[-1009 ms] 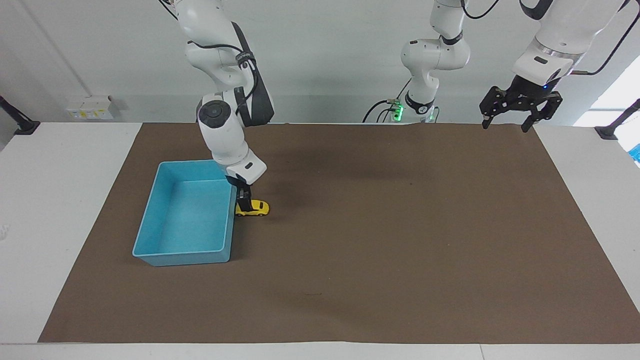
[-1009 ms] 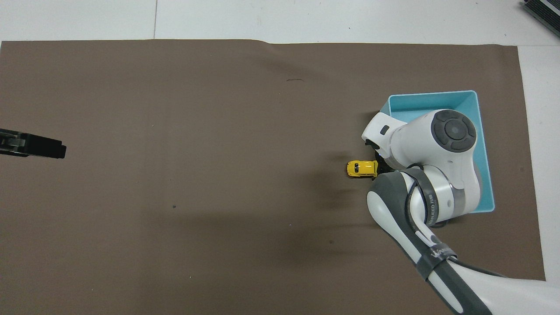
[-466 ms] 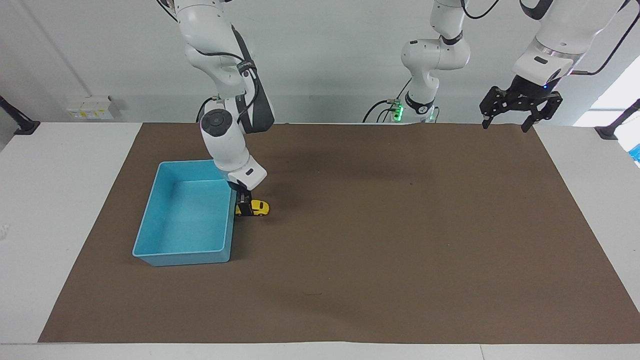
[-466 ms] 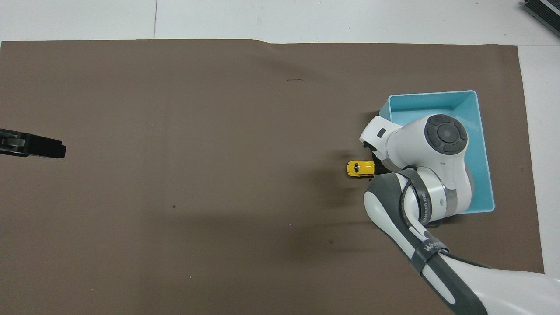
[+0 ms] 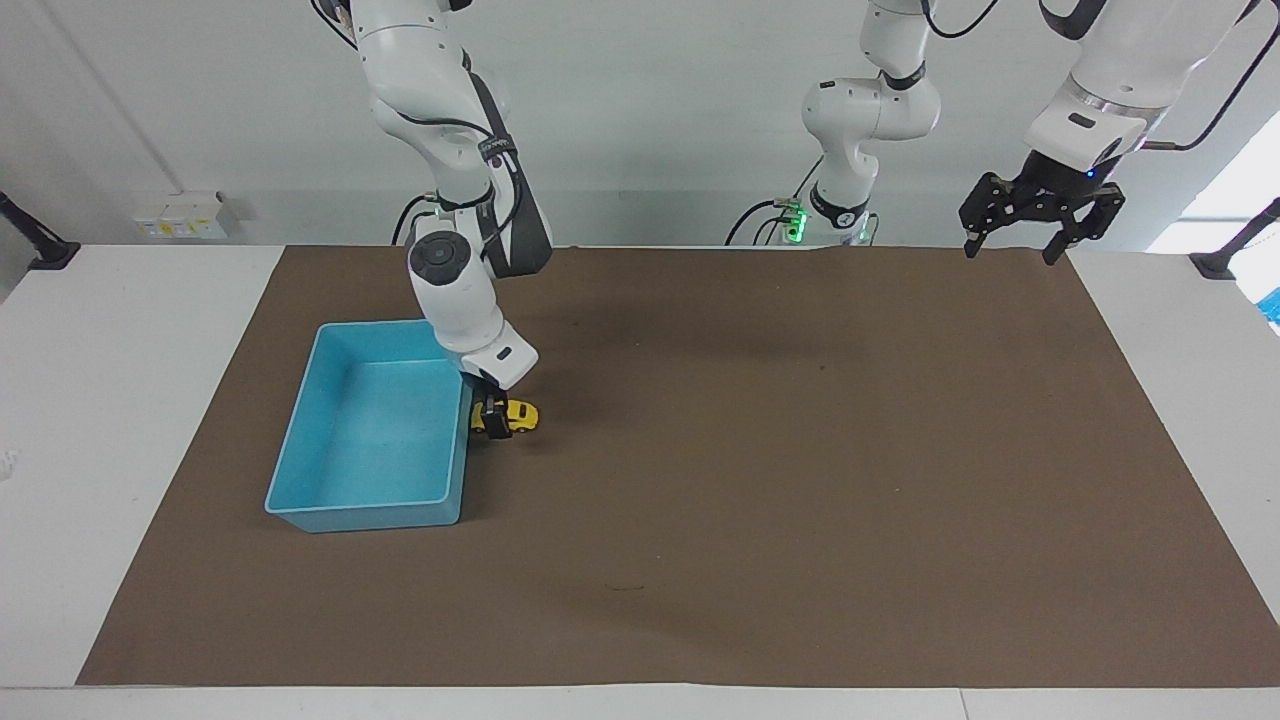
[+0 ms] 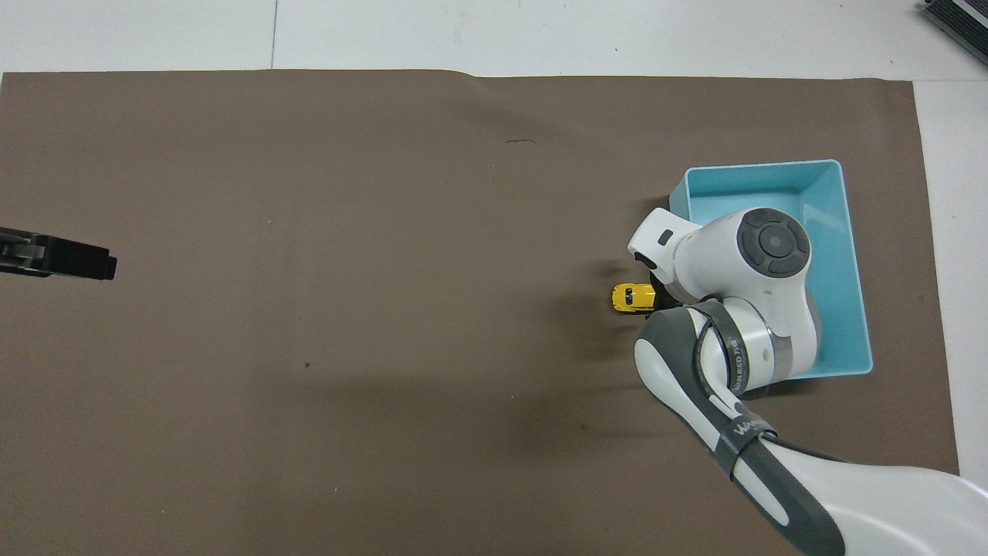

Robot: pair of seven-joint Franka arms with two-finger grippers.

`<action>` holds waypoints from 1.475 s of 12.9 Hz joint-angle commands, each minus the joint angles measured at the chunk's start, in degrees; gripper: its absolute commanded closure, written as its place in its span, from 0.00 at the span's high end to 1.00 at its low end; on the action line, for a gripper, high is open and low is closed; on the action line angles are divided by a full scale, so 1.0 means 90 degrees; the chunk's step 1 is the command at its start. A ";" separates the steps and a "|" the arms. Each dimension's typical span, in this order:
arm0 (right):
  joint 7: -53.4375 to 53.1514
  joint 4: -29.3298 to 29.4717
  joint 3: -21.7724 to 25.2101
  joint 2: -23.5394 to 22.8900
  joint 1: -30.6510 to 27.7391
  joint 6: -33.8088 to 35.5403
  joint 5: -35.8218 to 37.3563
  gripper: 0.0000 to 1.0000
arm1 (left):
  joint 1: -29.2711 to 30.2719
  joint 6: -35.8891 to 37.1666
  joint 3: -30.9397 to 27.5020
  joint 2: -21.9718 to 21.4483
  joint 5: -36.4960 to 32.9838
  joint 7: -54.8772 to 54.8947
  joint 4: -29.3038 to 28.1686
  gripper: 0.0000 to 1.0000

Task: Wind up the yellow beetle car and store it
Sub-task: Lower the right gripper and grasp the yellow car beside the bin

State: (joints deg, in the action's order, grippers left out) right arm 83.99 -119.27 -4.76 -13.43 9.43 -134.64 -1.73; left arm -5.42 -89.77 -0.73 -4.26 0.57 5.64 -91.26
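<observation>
Facing view, count: one yellow beetle car (image 5: 512, 416), one blue bin (image 5: 372, 427), one brown mat (image 5: 800, 450), three arms, two of them with one gripper each.
Overhead view, count: the same single car (image 6: 631, 297), the same bin (image 6: 837, 255) and the mat (image 6: 347, 270); only the black tip of the left gripper (image 6: 58, 259) shows, at the left edge of the frame.
Car, place: left of centre in the facing view, just beside the bin's long wall on the side toward the mat's middle; in the overhead view it sits right of centre. Whether its wheels touch the mat cannot be told.
Bin, place: lower left part of the mat in the facing view, right side in the overhead view; its inside shows only blue floor.
Right arm, pose: comes down from the upper left of the facing view, bends at a grey-capped joint over the bin's upper corner, and its wrist slants down toward the car.
Right gripper (image 5: 490, 418): wide open at the car's end next to the bin, fingers pointing down, not clamped on the toy.
Left arm, pose: folded high at the upper right of the facing view, waiting.
Left gripper (image 5: 1018, 243): hangs over the mat's upper right corner, fingers spread wide and holding nothing.
</observation>
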 commanded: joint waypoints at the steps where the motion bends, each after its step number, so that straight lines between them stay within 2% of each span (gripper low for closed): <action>1: -0.0074 -0.0137 -0.0028 -0.0050 0.0075 -0.0265 0.0046 1.00 | 0.0055 0.0091 0.0022 -0.0035 0.0074 0.0018 -0.0007 1.00; 8: -0.0035 -0.0312 -0.0028 -0.0012 0.0105 -0.0226 0.0055 1.00 | 0.0065 0.0091 0.0012 -0.0035 0.0074 0.0018 -0.0007 1.00; 11: -0.0045 -0.0313 -0.0028 -0.0012 0.0095 -0.0216 0.0055 0.88 | 0.0055 0.0091 0.0022 -0.0035 0.0074 0.0018 -0.0007 1.00; 13: -0.0035 -0.0293 -0.0028 -0.0021 0.0104 -0.0207 0.0065 0.72 | 0.0055 0.0091 0.0022 -0.0035 0.0074 0.0018 -0.0007 1.00; 14: -0.0045 -0.0274 -0.0028 -0.0021 0.0104 -0.0178 0.0065 0.35 | 0.0065 0.0091 0.0012 -0.0035 0.0074 0.0018 -0.0007 1.00; 17: -0.0055 -0.0215 -0.0028 -0.0041 0.0114 -0.0138 0.0065 0.07 | 0.0055 0.0091 0.0012 -0.0035 0.0074 0.0018 -0.0007 1.00; 19: -0.0132 0.0047 -0.0028 -0.0051 0.0250 0.0075 0.0065 0.02 | 0.0065 0.0091 0.0022 -0.0035 0.0074 0.0018 -0.0007 1.00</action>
State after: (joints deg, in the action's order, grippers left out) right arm 83.99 -120.71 -4.82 -14.07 10.86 -135.83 -1.72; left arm -5.42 -89.75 -0.73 -4.26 0.57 5.64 -91.26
